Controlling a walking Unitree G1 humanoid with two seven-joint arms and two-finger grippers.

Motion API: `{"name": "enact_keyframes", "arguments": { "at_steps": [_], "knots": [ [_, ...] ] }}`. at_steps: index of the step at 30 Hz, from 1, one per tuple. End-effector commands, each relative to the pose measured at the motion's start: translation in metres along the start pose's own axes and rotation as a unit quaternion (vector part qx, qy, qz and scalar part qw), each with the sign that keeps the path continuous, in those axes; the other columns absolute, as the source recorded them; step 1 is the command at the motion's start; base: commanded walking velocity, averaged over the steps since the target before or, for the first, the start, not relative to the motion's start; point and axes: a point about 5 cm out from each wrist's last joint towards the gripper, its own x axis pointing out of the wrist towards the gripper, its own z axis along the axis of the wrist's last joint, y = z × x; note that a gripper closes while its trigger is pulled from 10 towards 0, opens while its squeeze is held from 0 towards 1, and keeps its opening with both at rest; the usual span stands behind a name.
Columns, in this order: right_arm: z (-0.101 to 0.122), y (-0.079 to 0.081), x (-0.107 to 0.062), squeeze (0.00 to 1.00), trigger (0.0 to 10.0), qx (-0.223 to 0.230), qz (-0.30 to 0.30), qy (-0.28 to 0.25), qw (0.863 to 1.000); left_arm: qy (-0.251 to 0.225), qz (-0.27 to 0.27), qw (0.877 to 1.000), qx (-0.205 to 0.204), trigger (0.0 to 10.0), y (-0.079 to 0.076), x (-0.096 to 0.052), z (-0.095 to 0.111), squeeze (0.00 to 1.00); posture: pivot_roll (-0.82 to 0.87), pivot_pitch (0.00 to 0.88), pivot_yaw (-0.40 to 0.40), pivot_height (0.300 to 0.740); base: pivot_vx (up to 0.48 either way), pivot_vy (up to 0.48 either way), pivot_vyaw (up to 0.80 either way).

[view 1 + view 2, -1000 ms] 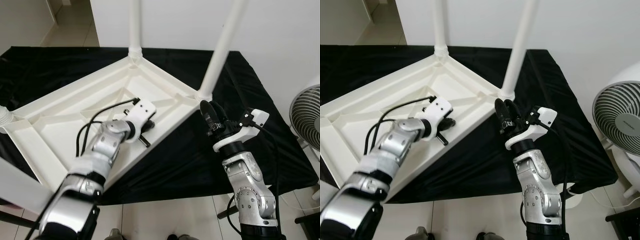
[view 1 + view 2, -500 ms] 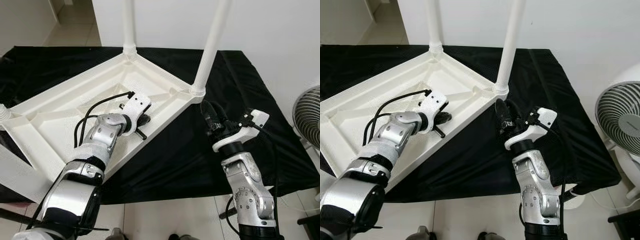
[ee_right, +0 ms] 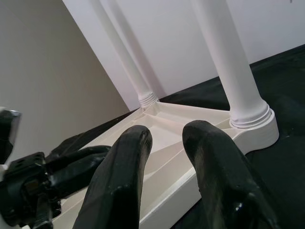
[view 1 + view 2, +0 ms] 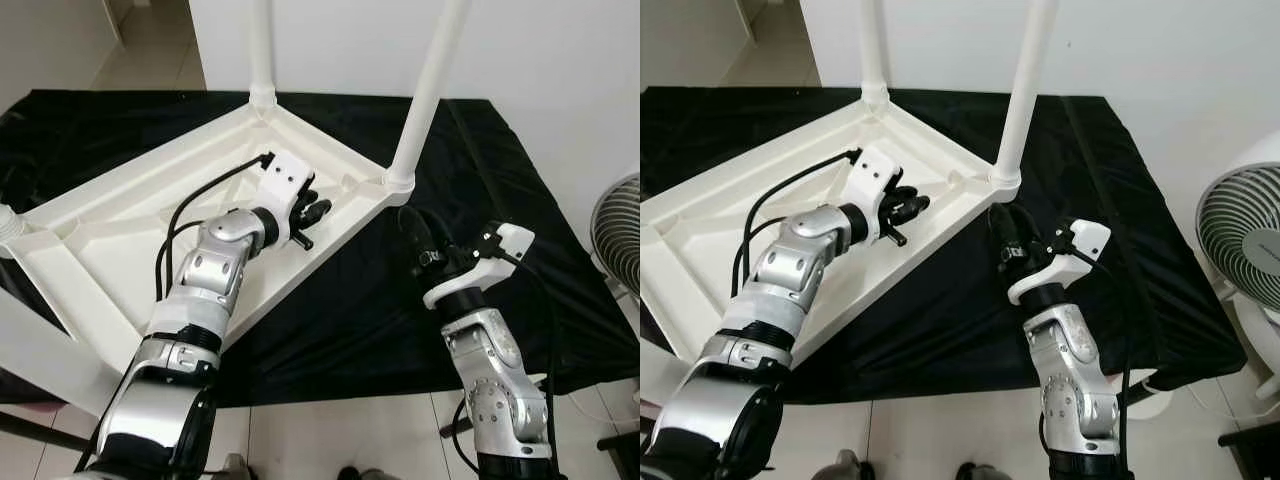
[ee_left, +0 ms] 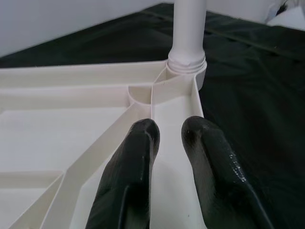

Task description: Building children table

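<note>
Overhead, left gripper (image 4: 318, 208) above upturned white table (image 4: 120, 215), jaws slightly parted.

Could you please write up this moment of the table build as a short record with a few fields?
Work piece: white tabletop, upside down on the black cloth
Legs fitted: leg at the far corner and leg at the right corner, both upright in their sockets
Left claw: over the tabletop's underside near its right edge, fingers slightly apart, holding nothing
Right claw: above the cloth, just short of the right-corner leg's socket, fingers apart, empty
Beside the table: white fan on the robot's right
</note>
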Motion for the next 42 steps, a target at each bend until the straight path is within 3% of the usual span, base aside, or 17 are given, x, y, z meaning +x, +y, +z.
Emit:
{"name": "enact_keyframes", "arguments": {
  "at_steps": [1,2,4,8,9,12,15,20,27,35,36,38,39,42],
  "knots": [
    [-0.004,0.000,-0.001,0.00,10.0,-0.002,0.001,0.009,1.000,-0.010,0.056,0.998,-0.006,10.0,0.004,-0.004,0.001,0.00,0.07,0.099,-0.009,0.740,0.000,0.000,0.00],
    [-0.004,0.000,-0.001,0.00,10.0,-0.002,0.001,0.009,1.000,-0.010,0.056,0.998,-0.006,10.0,0.004,-0.004,0.001,0.00,0.07,0.099,-0.009,0.740,0.000,0.000,0.00],
    [-0.008,0.001,0.001,0.00,10.0,-0.008,0.005,0.017,1.000,-0.034,0.024,0.999,-0.007,10.0,-0.011,-0.015,0.001,0.00,0.09,0.104,-0.019,0.740,0.000,0.000,0.00],
    [-0.011,0.002,0.002,0.00,10.0,-0.017,0.011,0.025,0.999,-0.030,-0.008,1.000,0.004,10.0,-0.028,-0.028,-0.006,0.00,0.09,0.107,-0.024,0.740,0.000,0.000,0.00],
    [-0.012,0.003,0.003,0.00,10.0,-0.018,0.016,0.029,0.999,-0.021,-0.025,0.999,0.005,10.0,-0.035,-0.042,-0.012,0.00,0.11,0.114,-0.035,0.740,0.000,0.000,0.00],
    [-0.013,0.004,0.003,0.00,10.0,-0.016,0.020,0.032,0.999,-0.010,-0.041,0.999,0.016,10.0,-0.038,-0.054,-0.016,0.00,0.11,0.116,-0.039,0.740,0.000,0.000,0.00],
    [-0.013,0.004,0.003,0.00,10.0,-0.016,0.020,0.033,0.999,-0.007,-0.045,0.999,0.015,10.0,-0.039,-0.057,-0.017,0.00,0.11,0.117,-0.040,0.740,0.000,0.000,0.00],
    [-0.014,0.004,0.003,0.00,10.0,-0.017,0.027,0.038,0.999,0.026,-0.085,0.996,0.034,10.0,-0.048,-0.080,-0.029,0.00,0.12,0.122,-0.047,0.740,0.000,0.000,0.00],
    [-0.013,0.004,0.004,0.00,10.0,-0.017,0.028,0.037,0.999,0.074,-0.088,0.993,0.042,10.0,-0.054,-0.088,-0.040,0.00,0.12,0.126,-0.044,0.740,0.000,0.000,0.00],
    [-0.013,0.004,0.001,0.00,10.0,-0.016,0.025,0.037,0.999,0.103,-0.063,0.992,0.046,10.0,-0.048,-0.094,-0.045,0.00,0.11,0.129,-0.040,0.740,0.000,0.000,0.00],
    [-0.014,0.004,0.001,0.00,10.0,-0.016,0.025,0.038,0.999,0.106,-0.053,0.992,0.043,10.0,-0.046,-0.094,-0.045,0.40,0.11,0.128,-0.040,0.740,0.000,0.000,0.00],
    [-0.014,0.004,0.001,0.00,10.0,-0.016,0.024,0.038,0.999,0.108,-0.047,0.992,0.041,10.0,-0.044,-0.093,-0.046,0.40,0.11,0.128,-0.040,0.740,0.000,0.000,0.00],
    [-0.014,0.004,0.001,0.00,10.0,-0.016,0.024,0.038,0.999,0.106,-0.046,0.993,0.038,10.0,-0.043,-0.093,-0.045,1.00,0.11,0.128,-0.039,0.740,0.000,0.000,0.00],
    [-0.014,0.004,0.001,0.00,10.0,-0.014,0.023,0.037,0.999,0.090,-0.042,0.995,0.032,10.0,-0.042,-0.092,-0.038,1.00,0.11,0.126,-0.037,0.740,0.000,0.000,0.00]
  ]
}}
